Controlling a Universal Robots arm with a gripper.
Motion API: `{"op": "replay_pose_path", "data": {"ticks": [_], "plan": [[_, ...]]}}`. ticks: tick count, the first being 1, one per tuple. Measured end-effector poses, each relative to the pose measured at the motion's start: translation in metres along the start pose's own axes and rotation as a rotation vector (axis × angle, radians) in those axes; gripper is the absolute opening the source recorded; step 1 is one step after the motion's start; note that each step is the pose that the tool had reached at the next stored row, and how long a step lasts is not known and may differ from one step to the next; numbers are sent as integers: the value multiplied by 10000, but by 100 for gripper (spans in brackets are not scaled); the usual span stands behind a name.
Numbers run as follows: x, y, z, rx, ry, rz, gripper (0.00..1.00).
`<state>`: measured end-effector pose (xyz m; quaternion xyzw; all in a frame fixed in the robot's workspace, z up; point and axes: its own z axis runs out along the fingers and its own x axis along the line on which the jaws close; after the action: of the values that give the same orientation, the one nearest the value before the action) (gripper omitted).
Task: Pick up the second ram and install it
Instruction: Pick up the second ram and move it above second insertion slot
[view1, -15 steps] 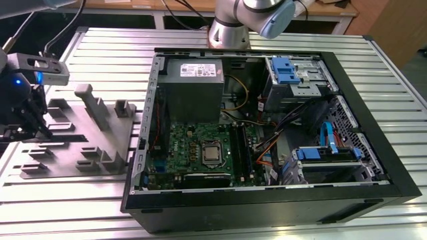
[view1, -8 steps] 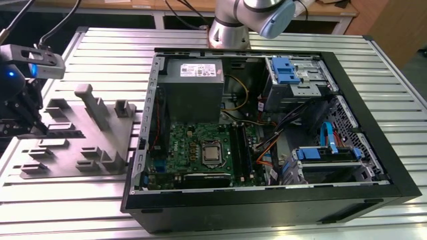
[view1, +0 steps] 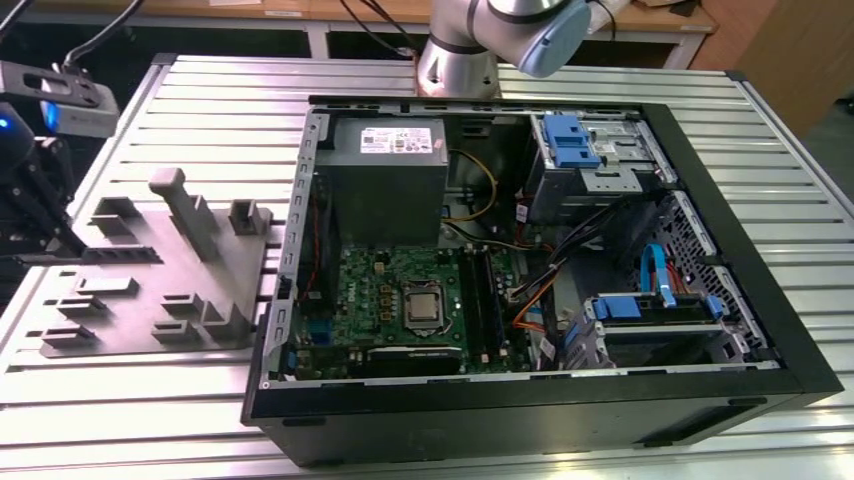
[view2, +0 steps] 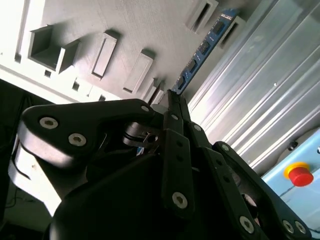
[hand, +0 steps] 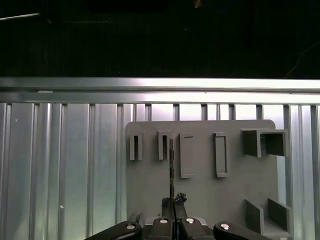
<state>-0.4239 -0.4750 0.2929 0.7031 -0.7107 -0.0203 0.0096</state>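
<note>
1. Over the grey fixture plate (hand: 210, 195) (view2: 150, 25) the gripper (hand: 173, 201) (view2: 172, 100) hangs with its jaws drawn together, clamped on one end of the second ram (view2: 204, 48).
2. In the second wrist view the ram is a narrow blue-green stick with black chips. It juts straight out from between the fingertips (view2: 173, 106), and its far end lies near a raised slot holder (view2: 232, 30) on the plate. Whether that end touches the holder I cannot tell.
3. In the first wrist view the ram (hand: 171, 170) is seen edge-on. It is a thin dark line running from the closed tips out across the plate, just beside a narrow upright holder (hand: 163, 146).
4. The plate rests on a slatted metal table (view1: 200, 100) (hand: 60, 160). In the exterior view the plate (view1: 127, 300) lies just beside the open computer case (view1: 534, 420), on the exterior view's left of it.
5. Inside the case the green motherboard (view1: 387, 290) lies flat, with long black slots (view1: 478, 300) beside the processor socket (view1: 424, 305). A grey power-supply box (view1: 387, 170) sits beyond it, toward the arm's base (view1: 461, 60). The ram, out over the plate, is well apart from those slots.
6. A red button (view2: 299, 175) on a pale blue box shows past the table's edge in the second wrist view.
</note>
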Motion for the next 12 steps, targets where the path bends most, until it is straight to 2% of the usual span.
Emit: {"op": "replay_pose_path", "data": {"ticks": [7, 12], "plan": [[-16, 8, -199, 16, 0, -1, 12], [-28, 16, -377, 30, 0, 0, 12]]}}
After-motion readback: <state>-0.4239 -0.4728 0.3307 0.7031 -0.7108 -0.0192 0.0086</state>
